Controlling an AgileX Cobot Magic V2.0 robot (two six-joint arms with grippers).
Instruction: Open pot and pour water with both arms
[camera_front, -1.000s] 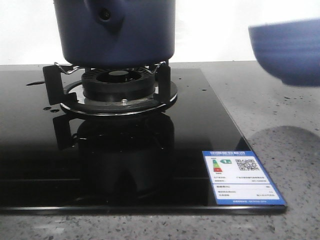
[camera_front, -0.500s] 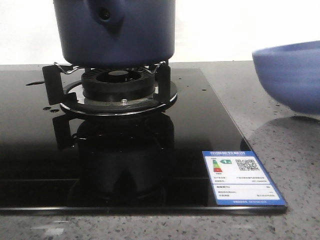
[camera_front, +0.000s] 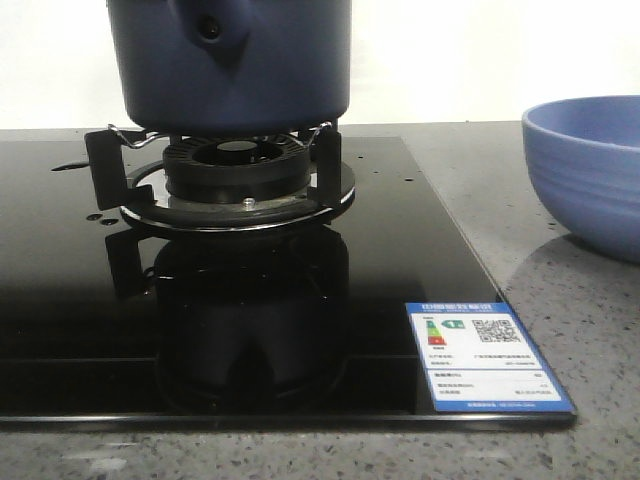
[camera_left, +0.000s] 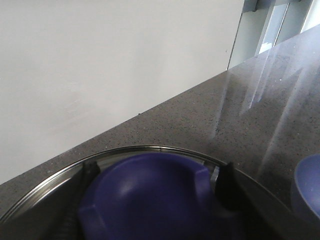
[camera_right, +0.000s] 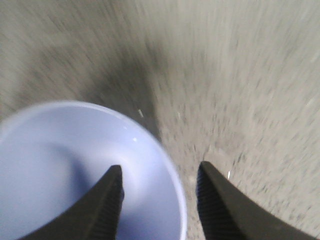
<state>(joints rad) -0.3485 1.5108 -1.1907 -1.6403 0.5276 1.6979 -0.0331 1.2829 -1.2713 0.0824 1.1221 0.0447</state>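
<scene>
The large, glossy navy-blue cylindrical pot (camera_front: 230, 62) sits on the black burner stand (camera_front: 225, 175). Expect it to be heavy, rigid and slippery; take it by the holed lug (camera_front: 208, 30). Your right end effector (camera_right: 159, 192) straddles the periwinkle bowl (camera_right: 75, 170) rim, fingers apart. The left end effector is at the pot, fingers apart.

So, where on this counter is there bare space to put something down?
Bare patches: the black glass cooktop in front of the burner, left of the energy label; and the grey counter between that label and the bowl. It is crowded at the burner under the pot, and at the bowl's rim, which the right pincer straddles.
</scene>
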